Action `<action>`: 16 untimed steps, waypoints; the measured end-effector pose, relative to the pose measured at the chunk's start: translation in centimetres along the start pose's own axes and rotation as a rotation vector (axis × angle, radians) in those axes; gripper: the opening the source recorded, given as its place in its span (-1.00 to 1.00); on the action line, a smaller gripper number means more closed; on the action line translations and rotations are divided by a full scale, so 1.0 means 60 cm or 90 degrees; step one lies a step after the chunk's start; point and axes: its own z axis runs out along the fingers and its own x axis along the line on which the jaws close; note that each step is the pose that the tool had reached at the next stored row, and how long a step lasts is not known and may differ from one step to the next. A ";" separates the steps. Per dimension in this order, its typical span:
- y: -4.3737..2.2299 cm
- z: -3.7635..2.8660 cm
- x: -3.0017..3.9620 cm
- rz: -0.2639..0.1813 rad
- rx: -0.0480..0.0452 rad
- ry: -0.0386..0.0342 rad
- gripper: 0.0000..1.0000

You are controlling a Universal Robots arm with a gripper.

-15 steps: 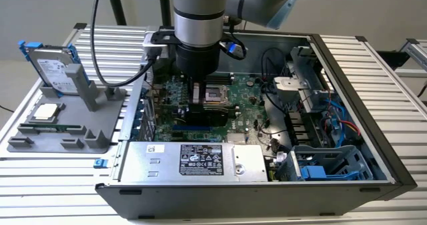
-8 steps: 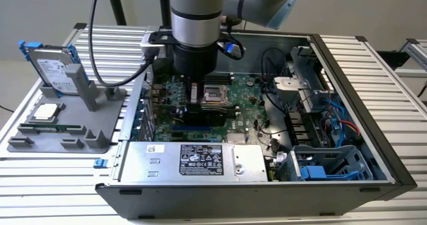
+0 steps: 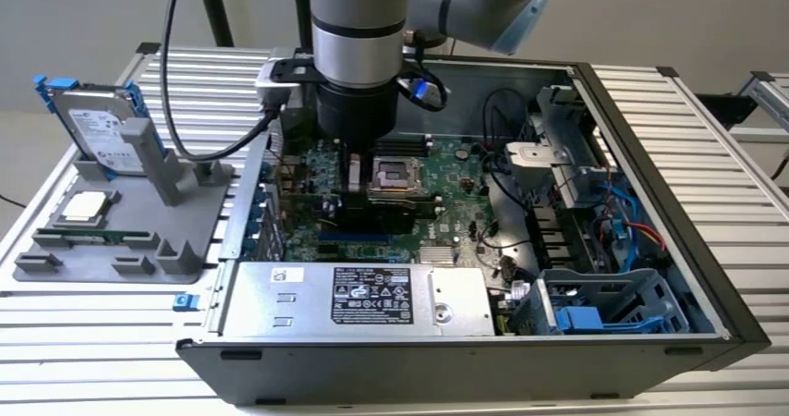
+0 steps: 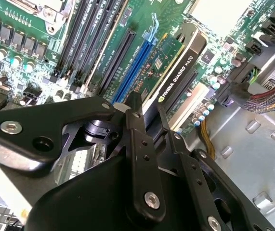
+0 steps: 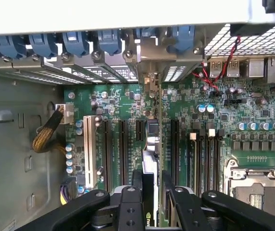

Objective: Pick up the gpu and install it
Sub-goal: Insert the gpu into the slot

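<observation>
The gpu stands on edge above the motherboard, its black shroud and green board seen edge-on beside a long blue slot. My gripper is shut on the card, one black finger pressed on each face. In the first wrist view the gpu runs between the expansion slots toward the case's rear bracket openings, with the gripper clamped across it. In the exterior view the gripper is low inside the open computer case. Whether the card sits fully in a slot cannot be told.
A grey fixture on the exterior view's left holds a silver hard drive and a processor chip. Inside the case are the processor socket, power supply, cable bundles and a drive cage.
</observation>
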 end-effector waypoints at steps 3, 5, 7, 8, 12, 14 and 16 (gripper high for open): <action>0.000 0.001 -0.001 0.000 0.0000 0.0000 -1.00; 0.000 0.002 -0.001 0.000 0.0000 0.0000 -1.00; 0.000 0.003 -0.002 0.000 0.0000 -0.0001 -1.00; 0.000 0.004 -0.002 0.000 0.0000 -0.0002 -1.00; 0.001 0.006 -0.004 0.000 -0.0001 -0.0016 -1.00; 0.001 0.006 -0.004 0.000 -0.0001 -0.0022 -1.00; 0.001 0.007 -0.005 0.000 -0.0001 -0.0024 -1.00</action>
